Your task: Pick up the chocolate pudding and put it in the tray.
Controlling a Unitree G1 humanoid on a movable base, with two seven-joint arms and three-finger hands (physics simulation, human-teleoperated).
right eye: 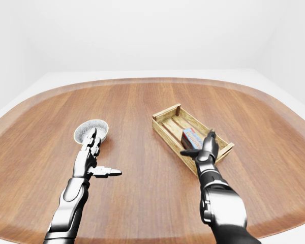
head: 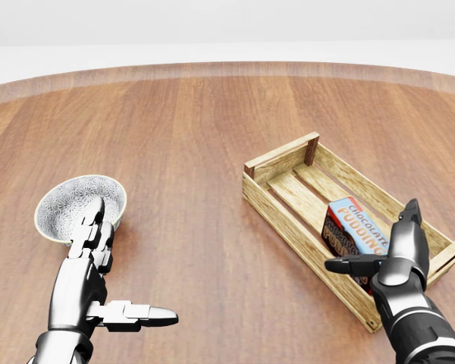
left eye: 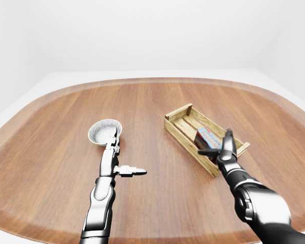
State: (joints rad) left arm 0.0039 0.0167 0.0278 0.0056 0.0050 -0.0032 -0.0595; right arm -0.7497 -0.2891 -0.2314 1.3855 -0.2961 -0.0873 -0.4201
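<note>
The chocolate pudding (head: 358, 227) lies inside the tray (head: 282, 158), toward its lower-right end in the head view. The right hand (head: 390, 258) sits just beside it (fingers spread, over the tray's near wall). Well apart to the left stands a bowl (head: 68, 199), the left hand (head: 98, 262) just below it on the table (head: 189, 129).

Both arms are glossy moulded shells, dark grey to black with bright silver highlights. The left hand (head: 91, 258) has three segmented, metallic fingers ending in rounded tips; just behind it the wrist is a smooth, tapered silver cylinder. The right hand (head: 390, 254) is darker, near black, with blocky finger links. Behind it, a ribbed collar with thin pale rings joins a bulbous forearm casing.
</note>
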